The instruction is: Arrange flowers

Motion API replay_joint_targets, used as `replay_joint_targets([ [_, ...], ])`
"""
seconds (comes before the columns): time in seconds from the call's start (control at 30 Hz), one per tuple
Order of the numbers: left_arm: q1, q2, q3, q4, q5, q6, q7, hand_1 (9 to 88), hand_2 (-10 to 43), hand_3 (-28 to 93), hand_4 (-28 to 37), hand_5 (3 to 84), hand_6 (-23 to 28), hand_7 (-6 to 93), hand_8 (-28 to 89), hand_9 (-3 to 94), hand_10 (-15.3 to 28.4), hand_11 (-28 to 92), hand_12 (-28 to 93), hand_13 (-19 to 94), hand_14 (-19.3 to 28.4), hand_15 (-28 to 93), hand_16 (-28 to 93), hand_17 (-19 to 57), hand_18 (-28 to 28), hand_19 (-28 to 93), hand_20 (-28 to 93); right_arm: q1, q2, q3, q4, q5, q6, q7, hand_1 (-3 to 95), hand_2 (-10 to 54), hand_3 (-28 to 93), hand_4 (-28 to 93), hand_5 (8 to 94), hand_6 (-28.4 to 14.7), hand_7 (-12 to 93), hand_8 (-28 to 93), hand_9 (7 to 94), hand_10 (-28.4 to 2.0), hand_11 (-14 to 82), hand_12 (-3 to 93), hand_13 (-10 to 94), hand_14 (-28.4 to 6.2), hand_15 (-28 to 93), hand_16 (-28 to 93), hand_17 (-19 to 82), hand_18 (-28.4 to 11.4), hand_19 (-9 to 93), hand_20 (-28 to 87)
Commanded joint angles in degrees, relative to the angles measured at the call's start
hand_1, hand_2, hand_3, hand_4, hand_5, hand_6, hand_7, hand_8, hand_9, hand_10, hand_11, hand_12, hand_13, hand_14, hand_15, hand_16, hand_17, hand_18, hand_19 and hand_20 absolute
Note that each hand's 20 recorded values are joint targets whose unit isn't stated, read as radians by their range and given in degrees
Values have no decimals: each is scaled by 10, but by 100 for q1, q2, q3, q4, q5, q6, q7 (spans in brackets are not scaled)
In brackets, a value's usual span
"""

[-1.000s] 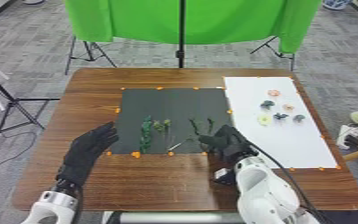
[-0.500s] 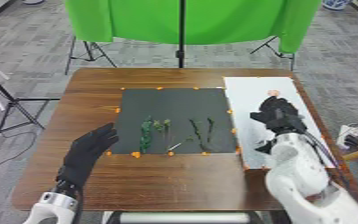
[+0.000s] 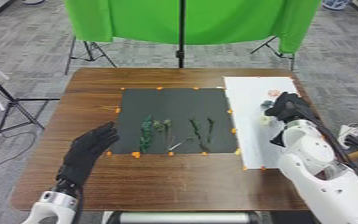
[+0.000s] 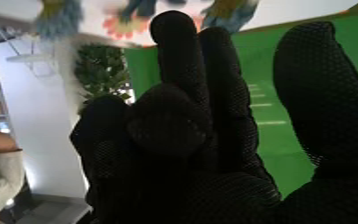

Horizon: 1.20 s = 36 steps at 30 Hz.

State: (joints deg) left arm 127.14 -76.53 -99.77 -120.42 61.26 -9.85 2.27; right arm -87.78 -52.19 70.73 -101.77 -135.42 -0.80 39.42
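Arranging seems not begun; stems [image 3: 146,135] and flowers [image 3: 273,93] lie apart. By the tabletop's [image 3: 184,180] right edge, right hand [image 3: 290,108] has partly open, empty fingers.

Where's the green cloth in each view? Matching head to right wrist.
Head view: green cloth hangs past the far edge of the table.
Right wrist view: green cloth is behind the right hand, partly covered by it.
Shared landmark: white sheet with flowers.

High head view, looking forward and down, close right wrist view, green cloth [image 3: 229,22] in both
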Motion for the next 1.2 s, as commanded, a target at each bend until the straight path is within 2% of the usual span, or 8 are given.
replay_joint_targets([
  [0.03, 58, -67, 20, 8, -1, 59, -84, 228, 1, 651, -246, 428, 83, 41, -41, 382, 136, 143, 119, 271, 186, 244, -7, -5, 149, 165, 193, -159, -96, -153, 102, 3, 276, -132, 378, -95, 681, -154, 674, 5, 169, -88, 783, -142, 293, 270, 869, -43, 647, 332, 653, -125, 932, 614],
  [0.2, 37, -42, 22, 20, 8, -5, -131, 228, 1, 651, -244, 429, 84, 41, -40, 382, 136, 142, 118, 271, 188, 246, -6, -5, 149, 166, 193, -219, -85, -295, 215, -149, 336, -182, 423, -95, 674, -187, 698, 2, 185, -31, 818, -119, 303, 282, 884, -35, 639, 338, 665, -116, 932, 612],
  [0.37, 9, -14, 10, 37, 3, 18, -125, 234, -3, 652, -242, 428, 84, 41, -40, 381, 136, 142, 119, 271, 187, 246, -7, -5, 149, 166, 193, -218, -43, -451, 238, -188, 711, -334, 582, -95, 553, -194, 760, -14, 192, 111, 900, -92, 203, 427, 909, -20, 627, 345, 687, -103, 932, 605],
  [0.57, 43, -13, -65, 10, 10, 157, -13, 237, -4, 649, -241, 428, 83, 41, -40, 382, 136, 144, 119, 271, 187, 246, -6, -5, 149, 168, 194, 84, 53, -450, -204, -47, 1202, -433, 631, -95, 571, -186, 815, -8, 221, 140, 936, -81, 223, 430, 935, -11, 613, 346, 710, -97, 932, 593],
  [0.73, 209, -26, -110, -65, -66, 717, 284, 224, 4, 651, -255, 427, 84, 41, -41, 377, 134, 139, 114, 258, 174, 211, -14, 9, 140, 146, 180, 866, 51, -999, -638, 294, 1309, -767, 632, -95, 578, -191, 820, -11, 222, 142, 937, -84, 241, 422, 937, -10, 616, 345, 714, -96, 932, 594],
  [0.83, 304, -55, -82, -105, -117, 1206, 524, 193, 20, 654, -276, 423, 87, 33, -41, 367, 137, 125, 103, 240, 158, 165, -18, 21, 116, 99, 161, 1616, -213, -1692, -638, 732, 1240, -1131, 632, -95, 581, -193, 821, -11, 222, 143, 937, -85, 244, 419, 937, -10, 617, 345, 715, -96, 932, 595],
  [1.07, 291, 2, 211, -68, -346, 2381, 1329, 178, 106, 563, -282, 408, 85, 19, -49, 349, 137, 102, 79, 211, 127, 90, -20, 22, 69, 35, 144, 3190, -1402, -3547, 220, 1245, 819, -2020, 628, -95, 586, -194, 822, -11, 222, 143, 937, -82, 246, 417, 937, -10, 616, 347, 714, -95, 932, 599],
  [1.2, 110, 53, 369, -6, -458, 2599, 1474, 194, 135, 534, -283, 402, 82, 23, -51, 347, 136, 106, 74, 208, 119, 84, -21, 25, 52, 17, 145, 3471, -1951, -4153, 713, 1147, 472, -2266, 623, -95, 594, -197, 820, -10, 225, 142, 937, -80, 243, 422, 937, -9, 615, 348, 714, -95, 932, 599],
])
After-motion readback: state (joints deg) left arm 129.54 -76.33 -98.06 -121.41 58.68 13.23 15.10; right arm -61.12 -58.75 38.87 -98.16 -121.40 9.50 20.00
